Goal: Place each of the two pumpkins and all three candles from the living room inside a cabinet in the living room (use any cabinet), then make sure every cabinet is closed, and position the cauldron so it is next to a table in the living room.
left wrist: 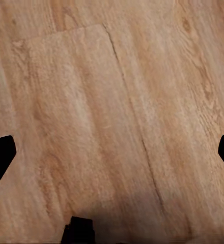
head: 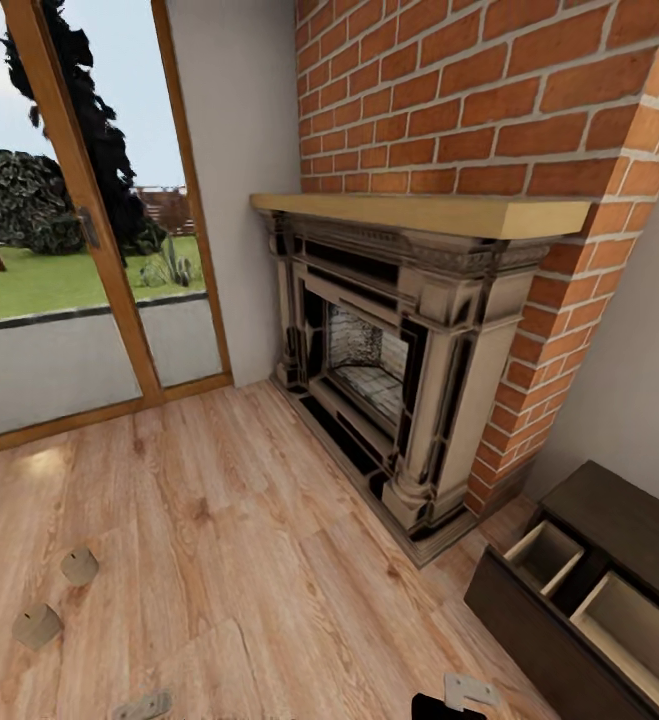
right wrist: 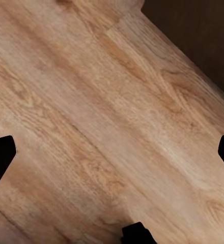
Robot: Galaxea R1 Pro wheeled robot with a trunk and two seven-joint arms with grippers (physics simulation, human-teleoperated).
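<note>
In the left wrist view we see the left gripper (left wrist: 112,152) spread wide over bare floor (left wrist: 117,101), its two dark fingertips (left wrist: 0,155) at opposite edges with nothing between them. The right gripper (right wrist: 112,152) is spread just as wide and empty, over the same pale wood planks, with the dark cabinet (right wrist: 193,35) front in one corner of its view.

From the head view we count two candles (head: 79,566), short beige-grey cylinders lying on the planks at the left, near each other; the second candle (head: 37,625) is closer to us. At the right stands the low dark brown cabinet (head: 629,520), flat-topped, with two drawers (head: 544,555) pulled out, pale wood inside. Beyond it we see one ornate stone fireplace (head: 399,340) with a wooden mantel (head: 419,213), set in a red brick chimney (head: 469,90), and a wood-framed glass door (head: 79,250) onto a lawn.
</note>
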